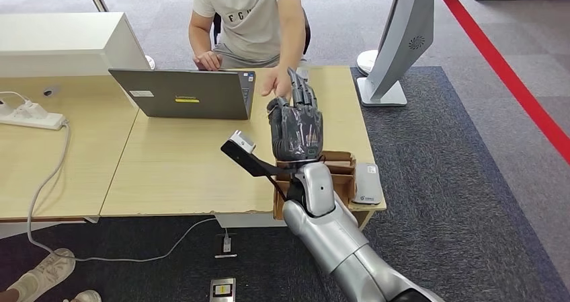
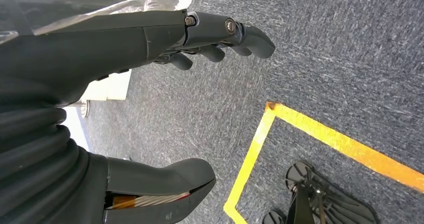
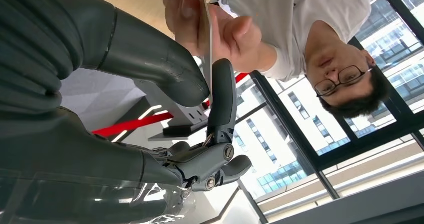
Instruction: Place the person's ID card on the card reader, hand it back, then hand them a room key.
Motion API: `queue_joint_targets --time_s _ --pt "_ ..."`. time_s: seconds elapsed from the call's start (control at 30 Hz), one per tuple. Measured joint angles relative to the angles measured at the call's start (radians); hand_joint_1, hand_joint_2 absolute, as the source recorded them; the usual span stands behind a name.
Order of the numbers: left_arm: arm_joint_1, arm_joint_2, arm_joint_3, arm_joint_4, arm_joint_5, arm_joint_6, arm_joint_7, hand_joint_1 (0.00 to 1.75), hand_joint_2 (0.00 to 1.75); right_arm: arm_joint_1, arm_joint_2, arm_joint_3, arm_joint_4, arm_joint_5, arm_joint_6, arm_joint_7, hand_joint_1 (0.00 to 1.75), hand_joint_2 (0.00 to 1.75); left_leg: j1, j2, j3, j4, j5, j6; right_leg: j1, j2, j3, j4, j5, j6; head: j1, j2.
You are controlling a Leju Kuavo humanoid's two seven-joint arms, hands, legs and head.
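My right hand (image 1: 296, 124) is raised upright over the desk's right part, in front of the seated person (image 1: 249, 13). In the right wrist view a thin pale card (image 3: 206, 39) stands edge-on between my thumb (image 3: 165, 69) and a finger (image 3: 222, 94), which pinch its lower end. The person's hand (image 3: 220, 29) still holds its upper end. The white card reader (image 1: 368, 183) lies at the desk's near right corner, beside an open cardboard box (image 1: 343, 171) just behind my wrist. My left hand (image 2: 125, 39) hangs over the carpet, fingers apart, holding nothing.
A grey laptop (image 1: 181, 93) stands open on the wooden desk (image 1: 181, 174), left of my hand. A white power strip (image 1: 30, 117) with a cable lies at the far left. A white kiosk stand (image 1: 396, 46) rises beyond the desk's right end.
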Motion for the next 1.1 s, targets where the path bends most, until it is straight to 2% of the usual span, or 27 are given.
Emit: queue_joint_targets --time_s 0.33,0.47,0.73,0.9,1.1 --pt "0.001 0.001 0.0 -0.006 -0.015 -0.014 0.0 0.0 1.75 0.0 -0.013 -0.001 0.008 0.005 0.0 0.007 1.75 1.75 0.0 0.0 0.0 0.0 0.0 0.0 0.0 0.0 0.0 0.0 0.0 0.0 0.0 0.0" --pt "0.001 0.003 0.0 -0.007 -0.016 -0.015 0.0 0.0 1.75 0.0 -0.016 -0.001 0.013 0.003 0.0 0.014 0.0 1.75 0.0 0.0 0.0 0.0 0.0 0.0 0.0 0.0 0.0 0.0 0.0 0.0 0.0 0.0" --pt "0.001 0.003 0.0 -0.008 -0.006 -0.009 0.0 0.0 1.75 0.002 -0.02 0.0 0.032 -0.063 0.0 0.009 0.0 1.75 0.0 0.0 0.0 0.0 0.0 0.0 0.0 0.0 0.0 0.0 0.0 0.0 0.0 0.0" --pt "0.002 0.003 0.0 -0.008 -0.014 -0.002 0.007 0.0 1.75 0.05 -0.036 0.0 -0.005 -0.19 0.0 -0.084 0.0 1.75 0.0 0.0 0.0 0.0 0.0 0.0 0.0 0.0 0.0 0.0 0.0 0.0 0.0 0.0" --pt "0.003 0.003 0.0 -0.008 -0.028 0.004 0.025 0.0 1.75 0.187 -0.079 0.0 -0.147 -0.405 0.005 -0.196 0.0 1.75 0.0 0.0 0.0 0.0 0.0 0.0 0.0 0.0 -0.001 0.0 -0.001 0.0 0.0 0.0"
